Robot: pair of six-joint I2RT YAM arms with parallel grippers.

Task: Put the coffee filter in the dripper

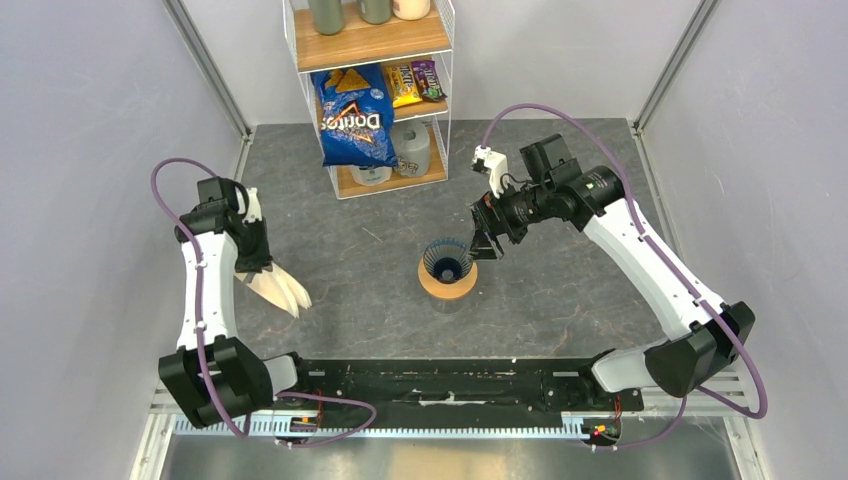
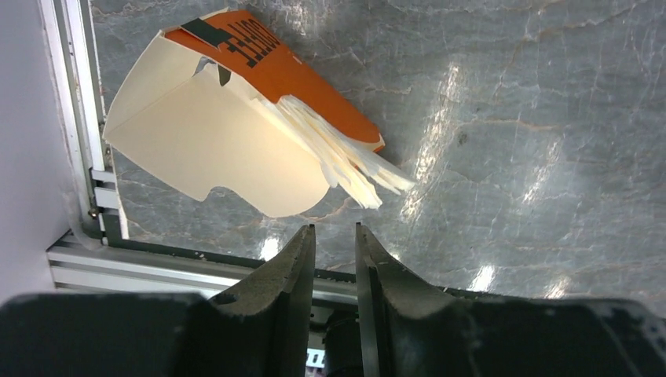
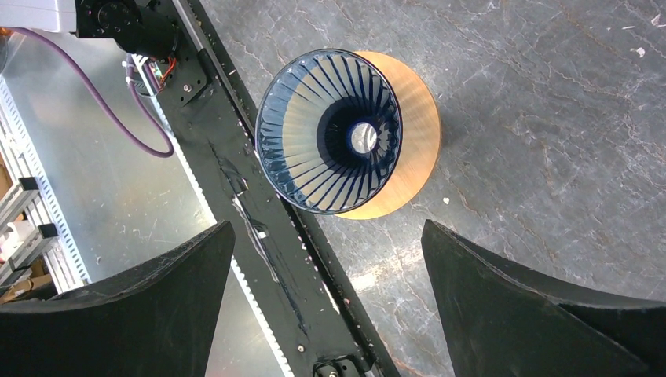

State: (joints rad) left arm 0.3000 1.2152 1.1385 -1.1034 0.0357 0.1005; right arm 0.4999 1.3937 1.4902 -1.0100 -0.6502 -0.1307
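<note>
The left gripper (image 2: 335,228), narrowly parted and empty, faces one fanned bundle of cream paper filters (image 2: 210,149) in an orange sleeve (image 2: 302,86). Farther along the counter (image 1: 560,285), one dark blue ribbed dripper (image 3: 302,161) sits on one wooden ring (image 3: 418,129), the wide-open, empty right gripper (image 1: 485,243) just beside it.

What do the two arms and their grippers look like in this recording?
The left arm and right arm have white links with black joint housings and black bases. Purple cables loop along both. The left gripper and right gripper have plain matte black, wedge-shaped fingers with no visible markings.
</note>
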